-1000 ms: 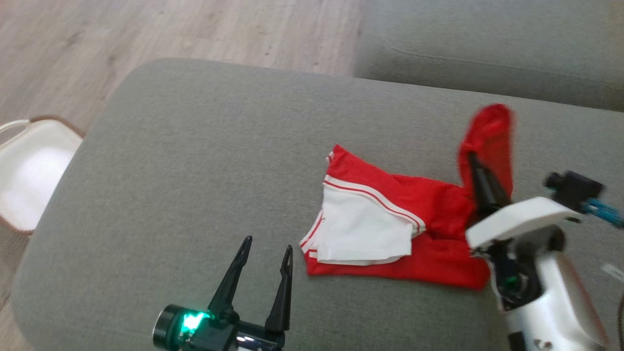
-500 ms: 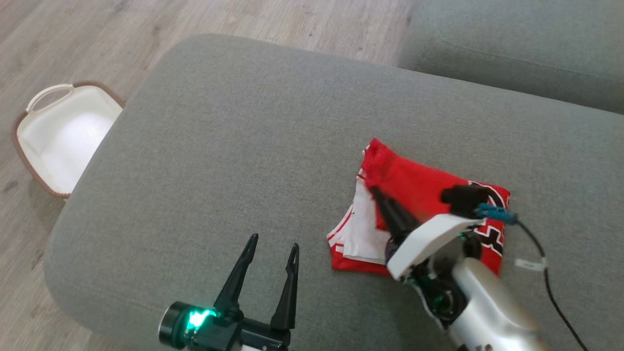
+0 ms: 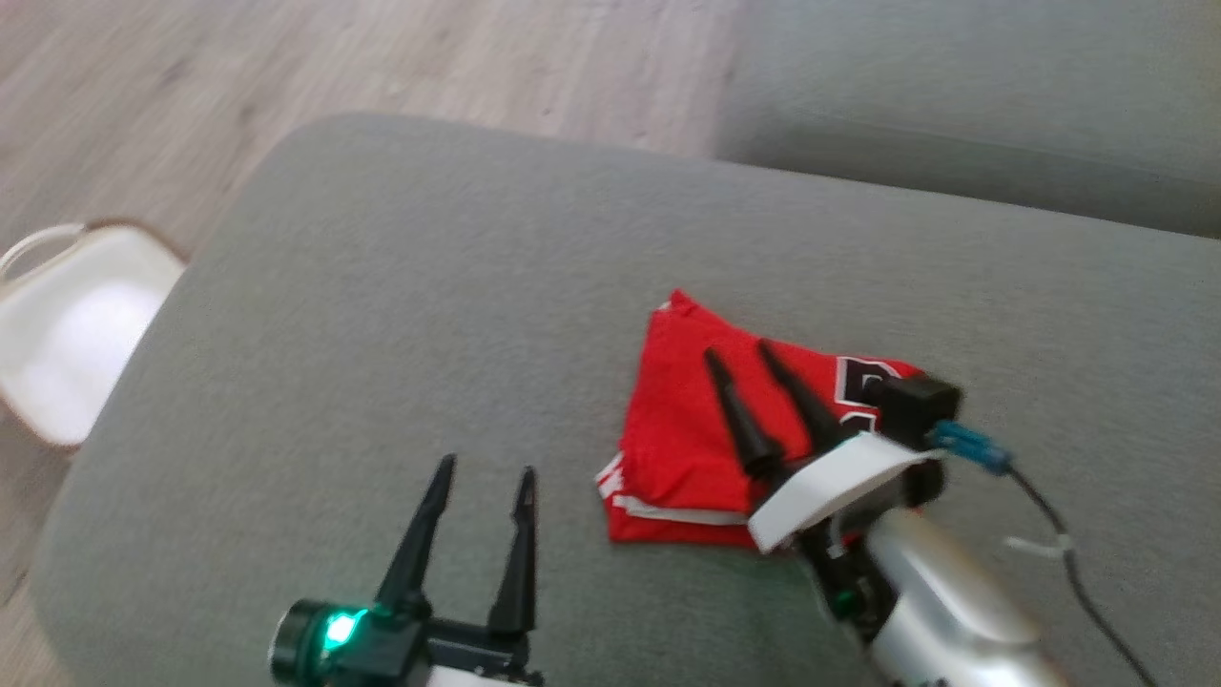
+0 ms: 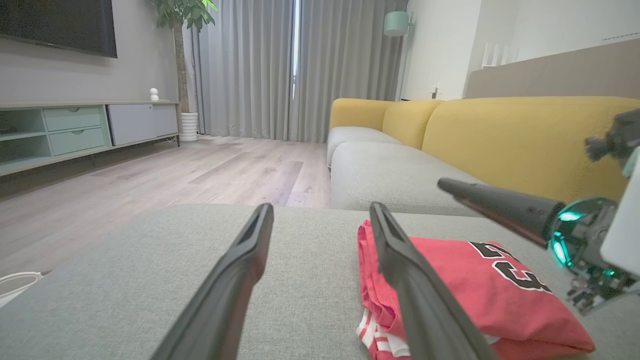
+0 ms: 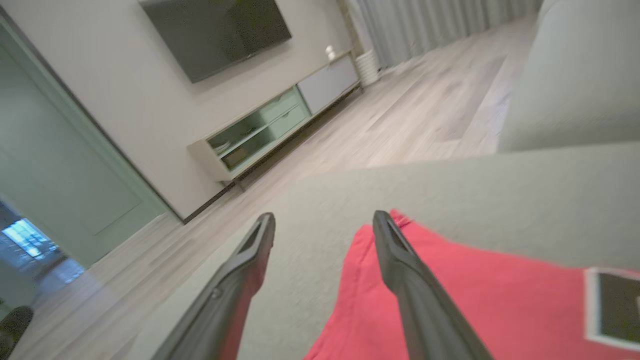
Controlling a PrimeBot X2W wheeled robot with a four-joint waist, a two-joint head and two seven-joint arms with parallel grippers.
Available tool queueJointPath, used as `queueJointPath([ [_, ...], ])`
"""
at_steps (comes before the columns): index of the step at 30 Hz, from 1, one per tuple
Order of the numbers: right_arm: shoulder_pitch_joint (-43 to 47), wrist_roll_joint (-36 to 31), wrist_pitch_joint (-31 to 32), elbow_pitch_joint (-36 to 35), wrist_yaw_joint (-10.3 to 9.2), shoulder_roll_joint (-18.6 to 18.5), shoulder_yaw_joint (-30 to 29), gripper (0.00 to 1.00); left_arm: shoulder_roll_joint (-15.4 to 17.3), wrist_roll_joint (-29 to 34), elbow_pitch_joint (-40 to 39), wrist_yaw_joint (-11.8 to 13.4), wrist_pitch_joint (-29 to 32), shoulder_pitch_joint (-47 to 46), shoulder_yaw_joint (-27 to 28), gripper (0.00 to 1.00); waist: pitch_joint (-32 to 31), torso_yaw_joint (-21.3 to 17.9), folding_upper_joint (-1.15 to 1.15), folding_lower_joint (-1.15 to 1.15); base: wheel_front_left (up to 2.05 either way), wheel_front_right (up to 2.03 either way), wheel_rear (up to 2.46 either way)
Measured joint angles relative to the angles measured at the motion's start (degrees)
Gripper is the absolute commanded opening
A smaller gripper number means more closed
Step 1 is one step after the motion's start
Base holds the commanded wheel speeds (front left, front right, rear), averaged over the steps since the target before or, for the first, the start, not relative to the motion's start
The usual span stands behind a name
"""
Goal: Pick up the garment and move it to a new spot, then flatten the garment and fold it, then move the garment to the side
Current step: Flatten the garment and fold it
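Grey cushion holds folded garment, long axis lying left-right.

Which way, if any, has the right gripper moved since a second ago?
Yes. The right gripper went left across the garment, toward its striped hem; jaws now open.

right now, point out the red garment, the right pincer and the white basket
red garment point(image 3: 677, 448), head view, on the plain red top layer
right pincer point(image 3: 736, 350), head view, midway between its two fingertips
white basket point(image 3: 67, 343), head view, on its bare inside
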Motion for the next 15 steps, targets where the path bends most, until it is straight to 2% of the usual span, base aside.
queueJointPath([
  [4, 1.4, -8.3, -2.5, -4.5, 0.0, -2.6, -6.0, 1.0, -0.1, -1.3, -0.2, 0.6, 0.0, 1.8, 2.2, 1.0, -1.7, -3.3, 0.0, 0.0, 0.0, 0.0, 0.0],
  [7, 6.0, -14.4, -2.9, -10.5, 0.0, -5.2, -12.2, 1.0, -0.1, -2.0, -0.2, 1.1, 0.0, 2.9, 3.5, 1.0, -3.2, -5.7, 0.0, 0.0, 0.0, 0.0, 0.0],
  [10, 12.9, -18.9, -2.9, -17.7, 0.0, -5.6, -19.6, 1.0, -0.2, -2.2, -0.2, 1.1, 0.0, 3.6, 4.4, 1.0, -4.9, -7.7, 0.0, 0.0, 0.0, 0.0, 0.0],
  [15, 24.3, -23.5, -3.0, -24.4, 0.0, -5.6, -26.1, 1.0, -0.3, -3.3, -0.3, 1.5, 0.0, 5.5, 5.3, 1.0, -7.0, -10.7, 0.0, -0.01, 0.0, 0.0, 0.0],
])
